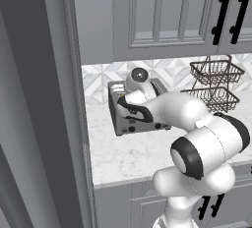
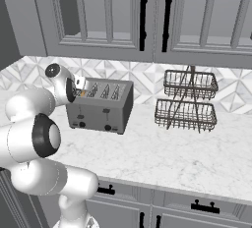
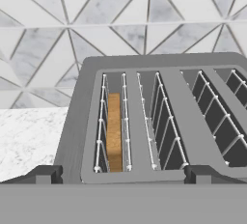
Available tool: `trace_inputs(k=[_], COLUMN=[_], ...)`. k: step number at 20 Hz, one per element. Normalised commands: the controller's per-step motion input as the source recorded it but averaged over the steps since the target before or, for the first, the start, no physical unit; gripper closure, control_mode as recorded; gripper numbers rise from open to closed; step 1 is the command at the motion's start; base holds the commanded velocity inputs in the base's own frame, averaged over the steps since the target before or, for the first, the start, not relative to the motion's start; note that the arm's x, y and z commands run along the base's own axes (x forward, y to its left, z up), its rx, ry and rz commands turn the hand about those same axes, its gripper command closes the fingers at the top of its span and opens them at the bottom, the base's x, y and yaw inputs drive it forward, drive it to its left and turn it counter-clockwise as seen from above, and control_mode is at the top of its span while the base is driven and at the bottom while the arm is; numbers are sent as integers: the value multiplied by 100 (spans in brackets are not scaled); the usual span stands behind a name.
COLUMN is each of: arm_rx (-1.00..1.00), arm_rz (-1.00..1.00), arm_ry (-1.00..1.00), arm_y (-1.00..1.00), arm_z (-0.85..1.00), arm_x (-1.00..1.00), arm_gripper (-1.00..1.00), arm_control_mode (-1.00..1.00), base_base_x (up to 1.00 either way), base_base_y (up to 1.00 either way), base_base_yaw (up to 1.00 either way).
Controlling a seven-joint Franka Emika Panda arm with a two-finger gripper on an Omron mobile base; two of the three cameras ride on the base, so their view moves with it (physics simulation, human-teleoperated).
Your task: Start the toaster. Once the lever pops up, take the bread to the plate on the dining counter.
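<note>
Counter: end effector [image 3: 120, 174] wide open, empty, above toaster [image 3: 159, 117].

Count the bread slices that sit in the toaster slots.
1. The bread stands in the leftmost slot of the toaster in the hand view; the deeper parts of the other three slots are hidden.

From my seat at the controls, the boxy grey metal four-slot toaster [image 2: 101, 105] sits on the white marble countertop [image 2: 177, 156], backed against the triangle-patterned tile wall [image 3: 72, 49]. The tan square bread slice [image 3: 114, 131] stands in its leftmost slot. At three o'clock from the toaster stands the two-tier dark wire basket rack [image 2: 189, 100]. Grey panelled wall cabinets [image 2: 147, 15] hang at twelve o'clock.
</note>
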Motion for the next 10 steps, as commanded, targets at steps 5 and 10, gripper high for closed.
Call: trace_inputs(k=[5, 10], arm_rx=[0, 0], arm_rz=[0, 0], arm_ry=[0, 0], arm_y=[0, 0], arm_z=[0, 0], arm_x=[0, 0], arm_gripper=[-100, -100], arm_control_mode=[-100, -100], base_base_x=[0, 0], base_base_y=[0, 0], base_base_yaw=[0, 0])
